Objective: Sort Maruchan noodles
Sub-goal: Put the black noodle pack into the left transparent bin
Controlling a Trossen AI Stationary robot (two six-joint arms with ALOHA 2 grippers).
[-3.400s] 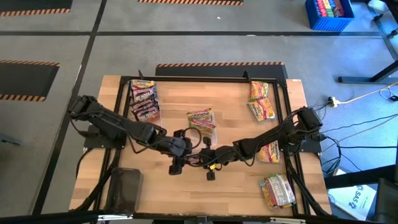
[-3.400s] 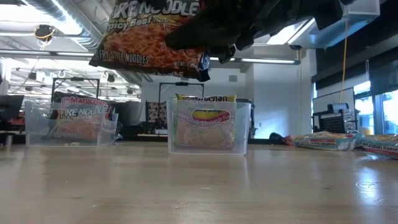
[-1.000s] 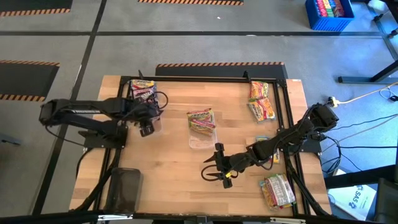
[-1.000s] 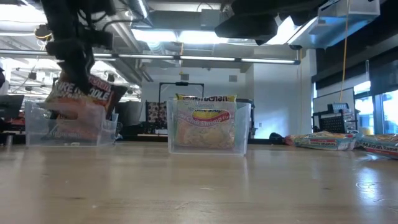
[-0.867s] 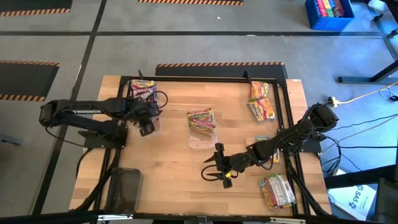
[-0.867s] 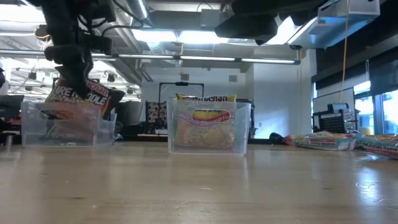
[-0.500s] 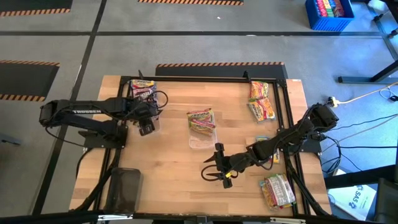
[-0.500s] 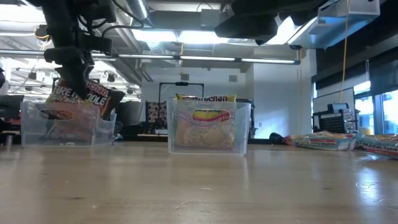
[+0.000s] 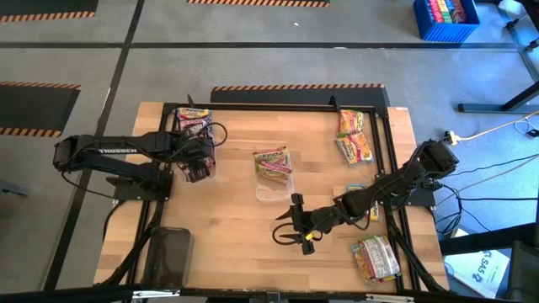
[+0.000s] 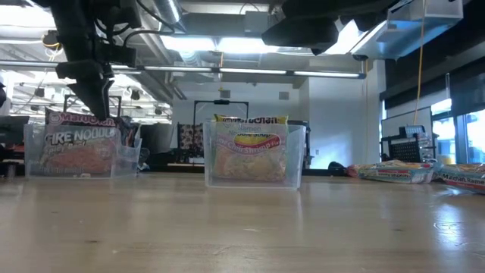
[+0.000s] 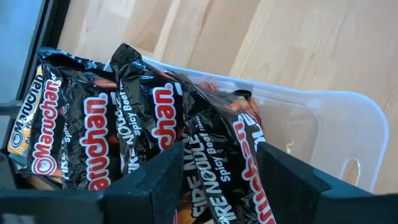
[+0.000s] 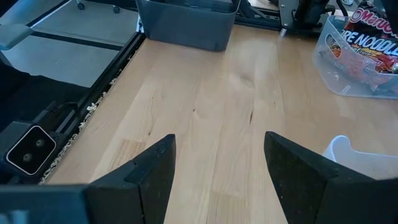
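Observation:
A clear tray [image 9: 205,160] at the table's far left holds several dark maroon Maruchan packets [image 11: 81,124] standing on edge. My left gripper [image 9: 195,174] hangs open just above it, pointing steeply down. Its fingers stand on either side of the top edge of the nearest maroon packet [image 11: 217,155], which stands upright in the tray [image 10: 76,148]. A second clear tray [image 10: 254,155] at mid-table holds at least two packets. My right gripper [image 9: 280,229] waits open above bare wood [image 12: 217,112] toward the near edge.
Loose yellow-orange and pale packets lie along the right side: far right [image 9: 354,135], mid right [image 9: 364,204] and near right [image 9: 375,257]. A dark bin [image 9: 168,252] stands at the near left corner. A black frame [image 9: 278,107] borders the table.
My left gripper has moved from mid-table to above the left tray. The maroon packet it held tilted over the tray's rim has dropped in and now stands upright behind the tray's near wall. My right arm has moved a little and its gripper has opened.

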